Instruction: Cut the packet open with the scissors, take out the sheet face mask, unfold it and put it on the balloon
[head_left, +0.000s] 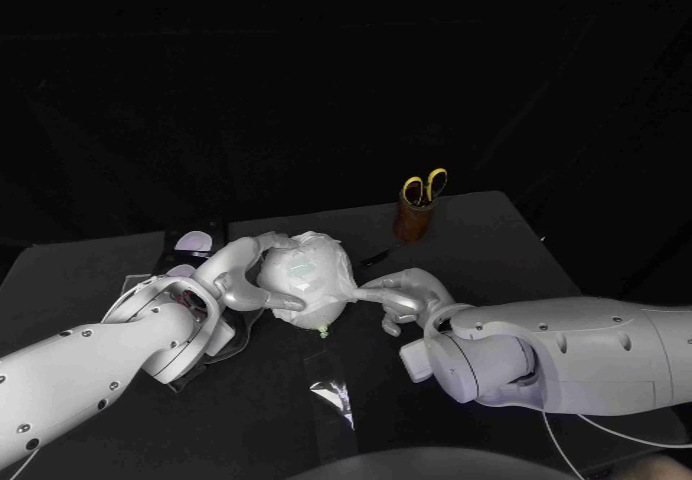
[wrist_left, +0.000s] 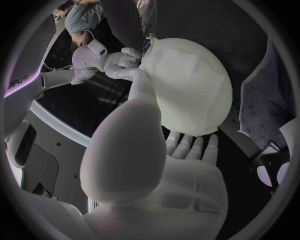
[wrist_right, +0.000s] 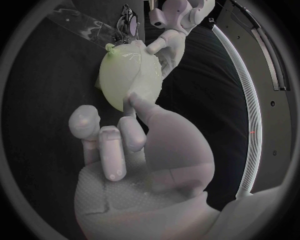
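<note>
A pale green balloon (head_left: 306, 278) sits at the table's middle with the white sheet mask (head_left: 303, 250) draped over it, wrinkled at its far end. My left hand (head_left: 238, 283) cups the balloon from the left, thumb on its side and fingers under it. In the left wrist view the mask (wrist_left: 187, 85) covers the balloon's rounded face above my left hand (wrist_left: 134, 150). My right hand (head_left: 398, 297) pinches the mask's edge between thumb and forefinger, pulling it out to the right, and the other fingers curl. The balloon's knot (wrist_right: 111, 47) points at the table's near edge. Yellow-handled scissors (head_left: 423, 188) stand in a brown holder.
The cut clear packet (head_left: 335, 395) lies on the table near the front edge, in front of the balloon. The brown holder (head_left: 417, 222) stands at the back right. A dark object with a pale patch (head_left: 192, 240) lies at the back left, behind my left arm.
</note>
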